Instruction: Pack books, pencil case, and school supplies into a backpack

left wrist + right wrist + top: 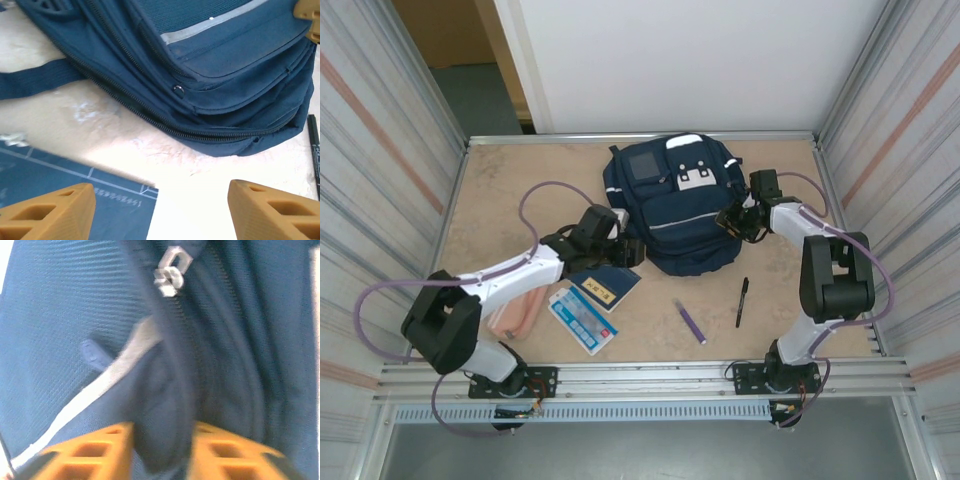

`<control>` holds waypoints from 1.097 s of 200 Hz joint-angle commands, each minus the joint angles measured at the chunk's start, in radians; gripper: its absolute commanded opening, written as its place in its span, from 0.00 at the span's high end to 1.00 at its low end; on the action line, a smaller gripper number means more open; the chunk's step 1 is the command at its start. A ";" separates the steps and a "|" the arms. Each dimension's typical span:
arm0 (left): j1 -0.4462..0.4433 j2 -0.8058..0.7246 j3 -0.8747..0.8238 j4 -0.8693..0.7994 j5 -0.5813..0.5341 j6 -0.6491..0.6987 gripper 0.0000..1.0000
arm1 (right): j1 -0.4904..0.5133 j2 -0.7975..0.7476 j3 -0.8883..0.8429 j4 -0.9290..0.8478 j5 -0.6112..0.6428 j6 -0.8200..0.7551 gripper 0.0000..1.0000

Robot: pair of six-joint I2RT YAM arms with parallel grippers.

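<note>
The right end effector pinches a blurred fold of the backpack.

One backpack, two books, one pencil case, two pens (black, purple).

Navy backpack, purple pen, blk pen.

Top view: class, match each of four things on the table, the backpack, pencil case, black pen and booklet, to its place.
Things:
1 backpack
2 pencil case
3 black pen
4 booklet

Places:
A right of the purple pen
B beside the navy book
C furthest back
D furthest left

Pairs: 1-C, 2-D, 3-A, 4-B
</note>
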 commanded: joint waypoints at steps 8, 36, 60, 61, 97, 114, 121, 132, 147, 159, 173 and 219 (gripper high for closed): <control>0.039 -0.109 -0.039 -0.148 -0.048 -0.031 0.28 | 0.017 0.009 0.040 0.072 -0.051 0.075 0.94; 0.101 -0.227 -0.089 -0.251 -0.048 -0.056 0.26 | 0.028 -0.068 0.017 0.205 -0.127 0.335 1.00; 0.169 -0.330 -0.147 -0.290 -0.042 -0.060 0.22 | 0.084 -0.144 0.071 0.268 -0.056 0.520 1.00; 0.173 -0.334 -0.149 -0.290 -0.040 -0.060 0.22 | 0.087 -0.145 0.075 0.268 -0.054 0.524 1.00; 0.246 -0.382 -0.206 -0.301 0.027 -0.073 0.21 | 0.175 -0.159 0.169 0.361 0.039 0.693 1.00; 0.245 -0.379 -0.230 -0.287 0.044 -0.083 0.21 | 0.205 -0.144 0.194 0.434 0.061 0.762 1.00; 0.246 -0.376 -0.239 -0.268 0.055 -0.085 0.22 | 0.215 -0.131 0.217 0.449 0.064 0.768 1.00; 0.245 -0.363 -0.244 -0.215 0.101 -0.067 0.23 | 0.226 -0.103 0.258 0.458 0.053 0.770 1.00; 0.245 -0.328 -0.229 -0.144 0.150 -0.060 0.23 | 0.240 -0.081 0.278 0.500 0.047 0.798 1.00; 0.245 -0.289 -0.207 -0.099 0.165 -0.064 0.23 | 0.245 -0.072 0.287 0.531 0.046 0.824 1.00; 0.245 -0.238 -0.179 -0.049 0.170 -0.063 0.23 | 0.249 -0.076 0.301 0.531 0.042 0.816 1.00; 0.245 0.032 0.061 0.050 0.180 -0.033 0.24 | 0.255 -0.167 0.201 0.498 0.073 0.771 1.00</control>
